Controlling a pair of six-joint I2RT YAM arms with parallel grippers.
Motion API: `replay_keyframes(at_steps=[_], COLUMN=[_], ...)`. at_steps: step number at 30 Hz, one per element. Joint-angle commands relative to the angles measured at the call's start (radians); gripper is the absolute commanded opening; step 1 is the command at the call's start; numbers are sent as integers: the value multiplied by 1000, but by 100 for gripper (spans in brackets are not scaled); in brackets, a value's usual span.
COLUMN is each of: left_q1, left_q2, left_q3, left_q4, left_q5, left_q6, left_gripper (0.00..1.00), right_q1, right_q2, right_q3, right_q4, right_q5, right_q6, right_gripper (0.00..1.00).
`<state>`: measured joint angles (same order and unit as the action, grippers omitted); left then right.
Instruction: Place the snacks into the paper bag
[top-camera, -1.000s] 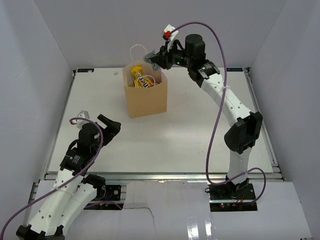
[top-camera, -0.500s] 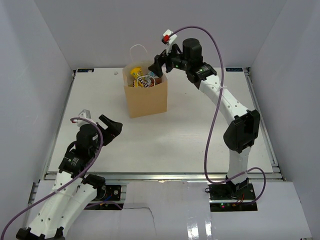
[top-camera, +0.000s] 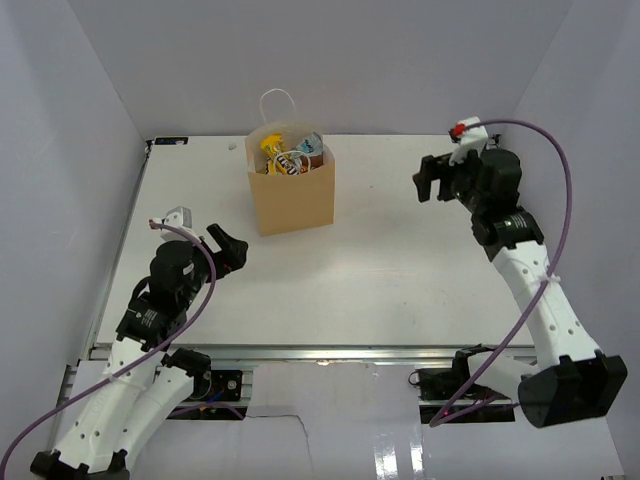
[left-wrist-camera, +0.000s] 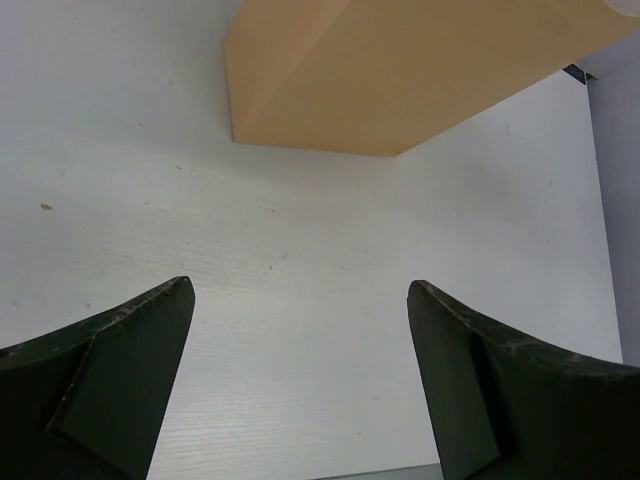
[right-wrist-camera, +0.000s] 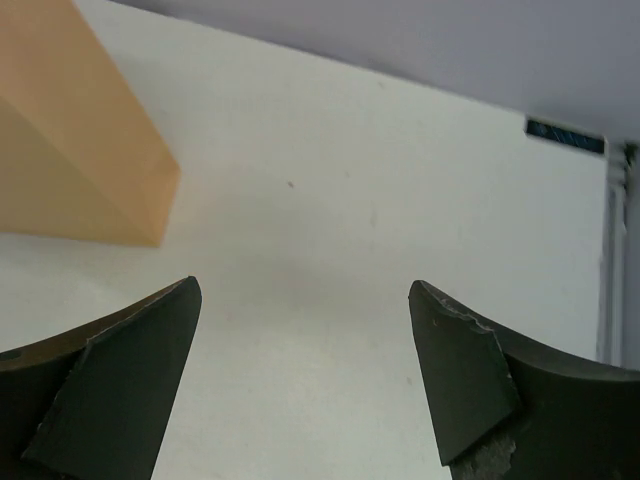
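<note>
The tan paper bag (top-camera: 291, 195) stands upright at the back middle of the table, one white handle (top-camera: 277, 101) sticking up behind it. Several snacks (top-camera: 289, 156) show in its open top: yellow, orange-brown and a silvery blue one. My right gripper (top-camera: 428, 180) hangs open and empty well to the right of the bag. In the right wrist view the bag's lower corner (right-wrist-camera: 70, 150) sits at the far left beyond the spread fingers (right-wrist-camera: 120, 390). My left gripper (top-camera: 230, 250) is open and empty, front left of the bag, whose base (left-wrist-camera: 400, 70) fills the top of its wrist view.
White walls close in the table on the left, back and right. A metal rail (top-camera: 320, 350) runs along the near edge by the arm bases. A dark strip (right-wrist-camera: 565, 135) and a metal edge (right-wrist-camera: 612, 260) mark the table's far right corner.
My right gripper opened over the bag and let a packet fall in. The right arm then swung away to the right and forward. The left arm lifted its gripper slightly.
</note>
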<state>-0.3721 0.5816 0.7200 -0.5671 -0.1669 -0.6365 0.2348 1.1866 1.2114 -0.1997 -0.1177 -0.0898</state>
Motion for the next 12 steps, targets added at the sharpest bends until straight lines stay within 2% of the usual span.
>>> replay_keyframes(at_steps=[1, 2, 5, 12], left_q1=[4, 4, 4, 4], left_q2=[29, 34, 60, 104], left_q3=[39, 41, 42, 45], left_q4=[22, 32, 45, 81], left_q5=[3, 7, 17, 21], left_q6=[70, 72, 72, 70], left_gripper=[98, 98, 98, 98], right_q1=[-77, -101, -132, -183], right_q2=[-143, -171, -257, -361], right_q3=[-137, -159, -220, -312], right_q4=[-35, -50, -121, -145], right_q5=[163, 229, 288, 274], right_q6=[82, 82, 82, 39], right_gripper=[90, 90, 90, 90])
